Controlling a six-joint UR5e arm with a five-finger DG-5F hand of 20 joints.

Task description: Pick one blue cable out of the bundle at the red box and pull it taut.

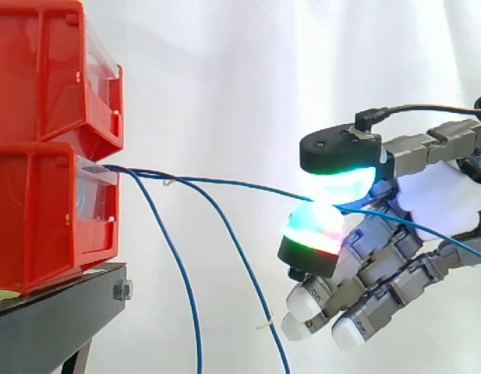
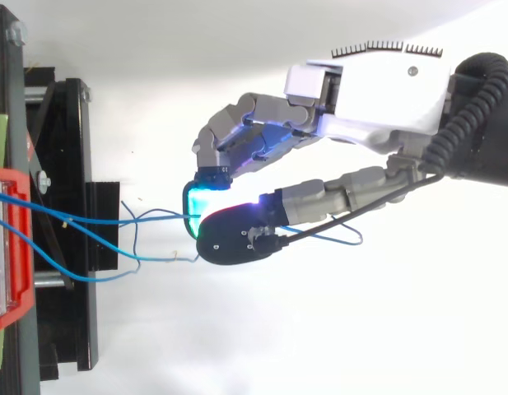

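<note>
Two red bins (image 1: 53, 148) are stacked on a black stand (image 1: 53, 312) at the left. Thin blue cables come out of the lower bin's front (image 1: 107, 167). One blue cable (image 1: 224, 183) runs nearly straight and level to the right into my hand (image 1: 427, 195). It is pinched between two glowing pads, the thumb pad (image 1: 341, 160) above and a fingertip (image 1: 314, 230) below. Past the pinch the cable trails on to the right (image 1: 450, 241). In the top view the same cable (image 2: 155, 218) reaches the pinch of my hand (image 2: 361, 90). The other fingers are curled beneath, holding nothing.
Two more blue cables (image 1: 182, 280) hang slack from the lower bin in loops below the held one. A white curtain is behind everything. The red box edge (image 2: 6, 247) and the black stand (image 2: 68, 222) lie at the left of the top view.
</note>
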